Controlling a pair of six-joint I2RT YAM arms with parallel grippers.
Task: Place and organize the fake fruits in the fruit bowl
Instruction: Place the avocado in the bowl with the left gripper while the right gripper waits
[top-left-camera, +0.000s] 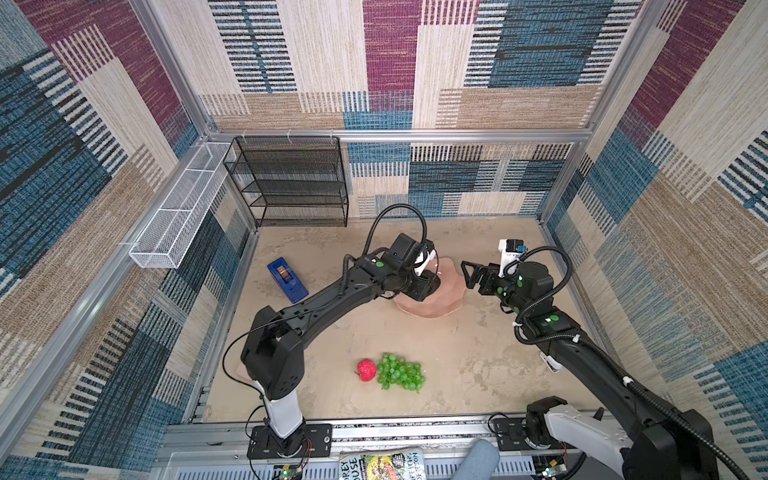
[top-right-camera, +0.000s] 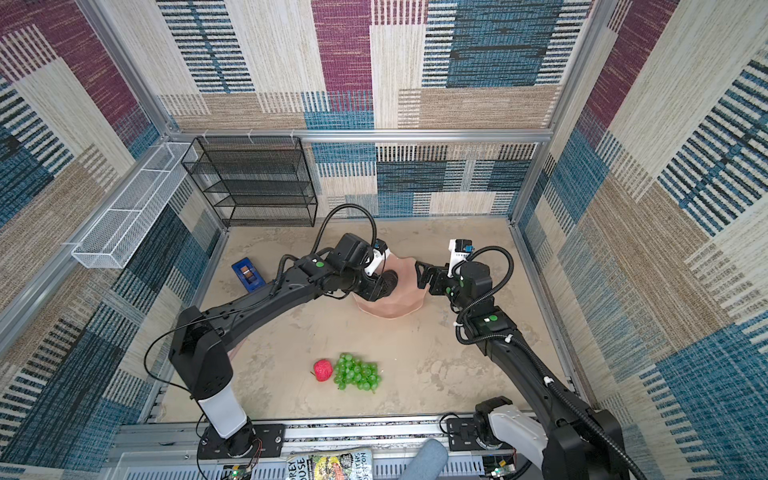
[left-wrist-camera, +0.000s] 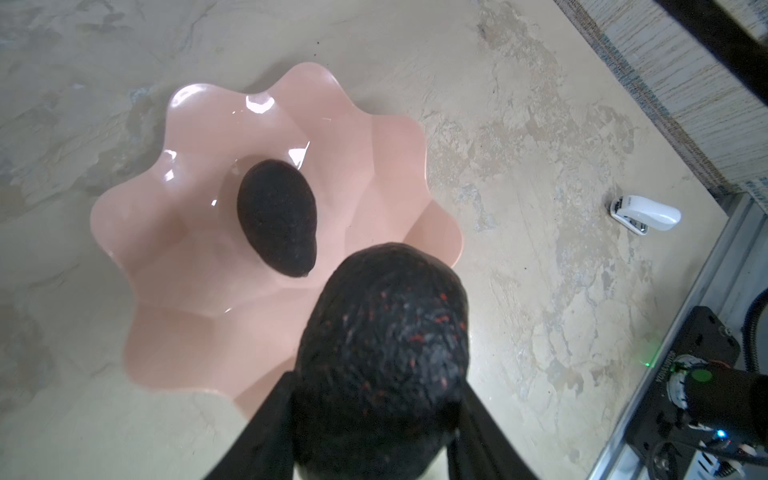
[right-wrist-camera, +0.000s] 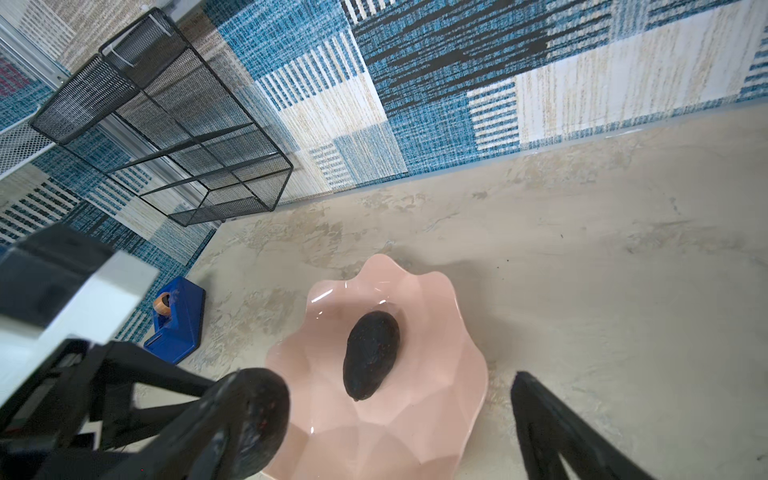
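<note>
A bag (top-left-camera: 380, 463) far behind the left claw (left-wrist-camera: 376, 382) reads partly "OREY". That claw pinches an avocado (left-wrist-camera: 386, 316) above the rim of the fruit bowl (left-wrist-camera: 386, 166); a second avocado (left-wrist-camera: 276, 218) lies inside, just ahead. The right claw (top-left-camera: 473, 276), spread, hovers beside the bowl.

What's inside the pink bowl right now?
One avocado lies in the fruit bowl's middle. The left gripper holds a second avocado over its rim. In both top views that arm covers its middle.
</note>
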